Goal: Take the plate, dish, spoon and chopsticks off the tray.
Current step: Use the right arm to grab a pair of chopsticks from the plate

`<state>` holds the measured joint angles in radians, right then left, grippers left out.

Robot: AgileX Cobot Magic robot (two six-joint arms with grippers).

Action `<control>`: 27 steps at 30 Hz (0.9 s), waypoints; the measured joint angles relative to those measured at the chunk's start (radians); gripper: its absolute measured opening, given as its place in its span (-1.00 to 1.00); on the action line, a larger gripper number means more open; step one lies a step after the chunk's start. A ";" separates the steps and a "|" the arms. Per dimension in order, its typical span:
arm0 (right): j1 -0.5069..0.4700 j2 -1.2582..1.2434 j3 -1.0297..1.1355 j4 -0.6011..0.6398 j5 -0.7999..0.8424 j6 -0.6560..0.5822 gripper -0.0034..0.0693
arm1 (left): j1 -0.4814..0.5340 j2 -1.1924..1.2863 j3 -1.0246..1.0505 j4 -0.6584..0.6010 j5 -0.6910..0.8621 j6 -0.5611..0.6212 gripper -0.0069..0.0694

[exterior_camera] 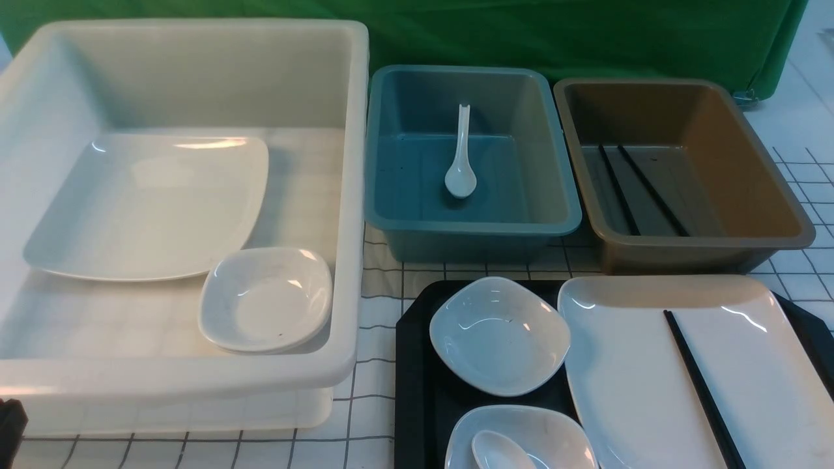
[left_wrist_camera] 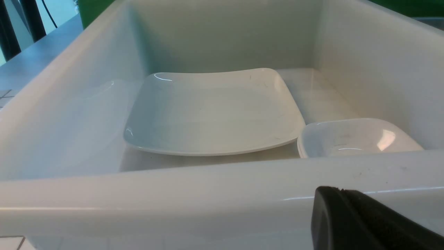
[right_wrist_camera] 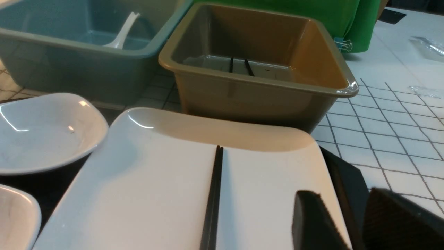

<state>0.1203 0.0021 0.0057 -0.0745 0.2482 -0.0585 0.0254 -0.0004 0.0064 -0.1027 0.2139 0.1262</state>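
Observation:
On the black tray (exterior_camera: 414, 391) lies the large white plate (exterior_camera: 651, 365) with a pair of black chopsticks (exterior_camera: 700, 384) across it. Left of the plate a small white dish (exterior_camera: 498, 335) rests on the tray. Nearer me, a second dish (exterior_camera: 554, 436) holds the white spoon (exterior_camera: 498, 451). My right gripper (right_wrist_camera: 341, 191) is open, with one finger over the plate (right_wrist_camera: 166, 180) and the other outside the tray's rim (right_wrist_camera: 347, 177), right of the chopsticks (right_wrist_camera: 213, 194). My left gripper (left_wrist_camera: 338, 191) is shut and empty, just outside the white bin's near wall.
The big white bin (exterior_camera: 345, 195) at the left holds another large plate (exterior_camera: 150, 208) and a small dish (exterior_camera: 267, 299). A teal bin (exterior_camera: 567, 195) holds a spoon (exterior_camera: 459, 163). The brown bin (exterior_camera: 782, 215) holds chopsticks (exterior_camera: 642, 192). A green cloth hangs behind.

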 joint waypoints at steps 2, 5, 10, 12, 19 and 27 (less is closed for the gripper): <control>0.000 0.000 0.000 0.000 0.000 0.000 -0.24 | 0.000 0.000 0.000 0.000 0.000 0.000 -0.76; 0.000 0.000 0.000 0.000 0.000 0.000 -0.24 | 0.000 0.000 0.000 0.000 0.000 0.001 -0.76; 0.000 0.000 0.000 0.000 0.000 0.000 -0.24 | 0.000 0.000 0.000 0.000 0.000 0.001 -0.76; 0.000 0.000 0.000 0.000 0.000 0.000 -0.24 | 0.000 0.000 0.000 0.000 0.000 0.001 -0.76; 0.000 0.000 0.000 0.000 0.000 0.002 -0.24 | 0.000 0.000 0.000 0.000 0.000 0.001 -0.76; 0.000 0.000 0.000 0.241 -0.029 0.477 -0.24 | 0.000 0.000 0.000 0.000 0.000 0.001 -0.76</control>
<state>0.1203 0.0021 0.0057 0.1662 0.2195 0.4187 0.0254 -0.0004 0.0064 -0.1027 0.2139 0.1273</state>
